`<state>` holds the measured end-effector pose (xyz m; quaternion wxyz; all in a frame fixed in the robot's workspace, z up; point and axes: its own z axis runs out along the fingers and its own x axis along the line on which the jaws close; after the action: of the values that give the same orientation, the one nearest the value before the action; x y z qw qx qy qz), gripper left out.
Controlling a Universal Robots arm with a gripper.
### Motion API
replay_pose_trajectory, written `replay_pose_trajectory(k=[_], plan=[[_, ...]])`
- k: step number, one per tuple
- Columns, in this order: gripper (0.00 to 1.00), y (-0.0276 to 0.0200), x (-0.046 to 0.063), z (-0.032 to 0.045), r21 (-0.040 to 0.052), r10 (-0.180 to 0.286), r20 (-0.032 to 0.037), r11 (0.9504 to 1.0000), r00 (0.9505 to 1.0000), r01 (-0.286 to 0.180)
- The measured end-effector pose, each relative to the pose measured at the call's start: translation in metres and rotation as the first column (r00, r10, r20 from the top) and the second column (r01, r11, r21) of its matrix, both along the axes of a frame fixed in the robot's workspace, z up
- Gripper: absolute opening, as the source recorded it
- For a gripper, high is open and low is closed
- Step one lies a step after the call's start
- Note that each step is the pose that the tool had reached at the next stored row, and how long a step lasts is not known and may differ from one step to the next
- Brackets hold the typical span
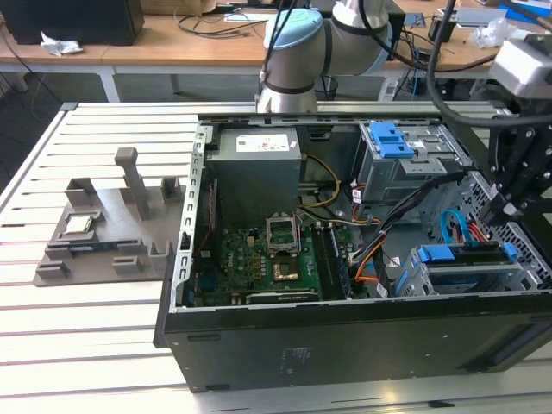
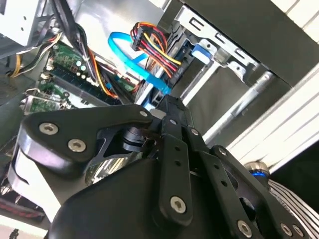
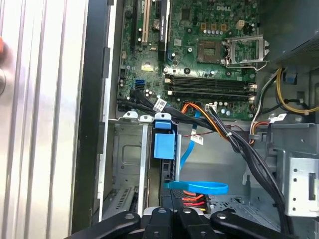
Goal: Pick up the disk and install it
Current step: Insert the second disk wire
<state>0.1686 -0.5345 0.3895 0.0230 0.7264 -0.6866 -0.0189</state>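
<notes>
The disk [image 1: 466, 257] lies on edge in the metal drive cage [image 1: 414, 280] at the open computer case's corner, on the exterior view's right. The blue ends of its carrier show. In the first wrist view its blue tab [image 3: 164, 145] sits in the cage slot, and its dark edge runs back toward my fingers. My gripper [image 1: 498, 214] hangs just above the disk's end nearest the exterior view's right. The black fingers [image 3: 160, 217] stand close together, shut, with nothing visible between them [image 2: 167, 104].
A looped blue cable [image 3: 197, 186] and coloured wire bundles [image 1: 405, 216] crowd the space beside the cage. A bare blue bracket [image 1: 388, 138] sits on the upper bay. The motherboard [image 1: 259, 259] and power supply [image 1: 257, 164] lie further along. A grey fixture [image 1: 103, 233] rests outside the case.
</notes>
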Motion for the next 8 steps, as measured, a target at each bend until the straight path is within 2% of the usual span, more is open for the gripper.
replay_pose_trajectory(k=[2,3,8], plan=[[0.11,0.0001,0.0000,0.0085,0.0001,0.000,0.0000,1.0000,1.0000,0.000],[0.11,0.0000,0.0000,0.0103,0.0001,0.000,0.0000,1.0000,1.0000,0.000],[0.11,0.0000,0.0000,0.0113,0.0002,0.000,-0.0001,1.0000,1.0000,0.000]])
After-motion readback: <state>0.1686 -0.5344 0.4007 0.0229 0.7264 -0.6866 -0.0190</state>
